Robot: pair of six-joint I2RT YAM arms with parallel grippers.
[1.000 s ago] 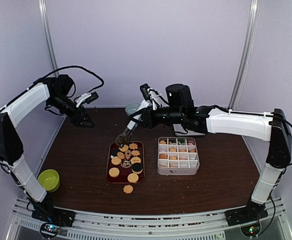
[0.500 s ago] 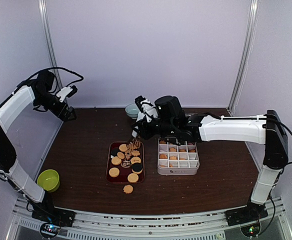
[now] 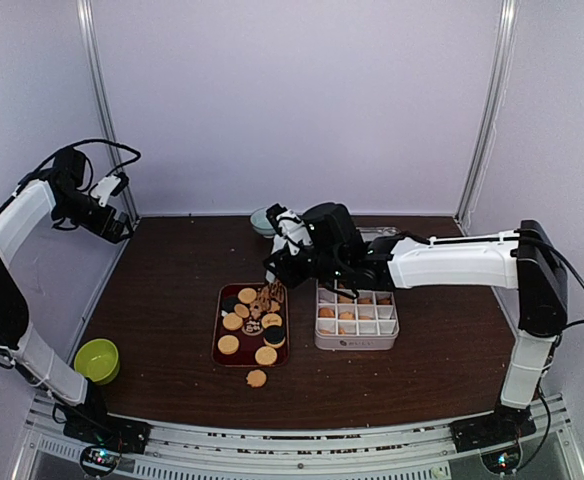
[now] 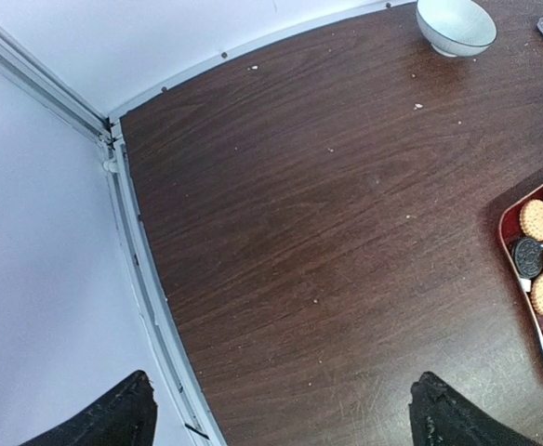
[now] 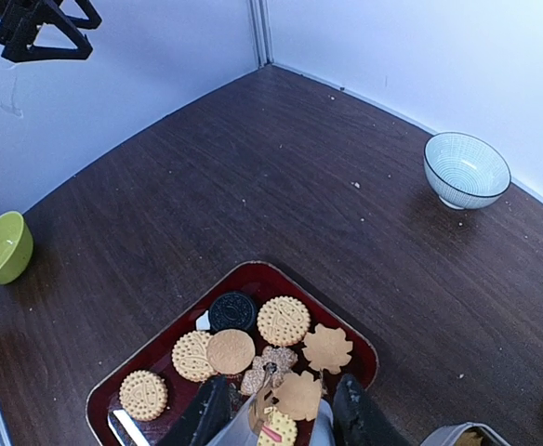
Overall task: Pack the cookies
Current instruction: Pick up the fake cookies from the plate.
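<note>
The cookies (image 3: pixel 250 322) lie on a dark red tray (image 3: pixel 218 330): round golden ones, leaf-shaped ones and dark ones. One golden cookie (image 3: pixel 257 378) lies on the table in front of the tray. More fill a white divided box (image 3: pixel 357 342) to its right. My right gripper (image 3: pixel 278 268) is shut on silver tongs (image 5: pixel 265 370), whose tips sit around a leaf-shaped cookie (image 5: pixel 297 396) at the tray's far end (image 5: pixel 253 269). My left gripper (image 3: pixel 110 228) is open and empty, high at the far left, away from the tray (image 4: pixel 509 218).
A green bowl (image 3: pixel 97 360) sits at the near left. A pale patterned bowl (image 3: pixel 264 218) stands at the back centre, also in the right wrist view (image 5: pixel 466 169) and left wrist view (image 4: pixel 456 23). Walls enclose the table on three sides.
My left arm has pulled back to the far left corner. My right gripper with the tongs has come down, over the tray's far end.
</note>
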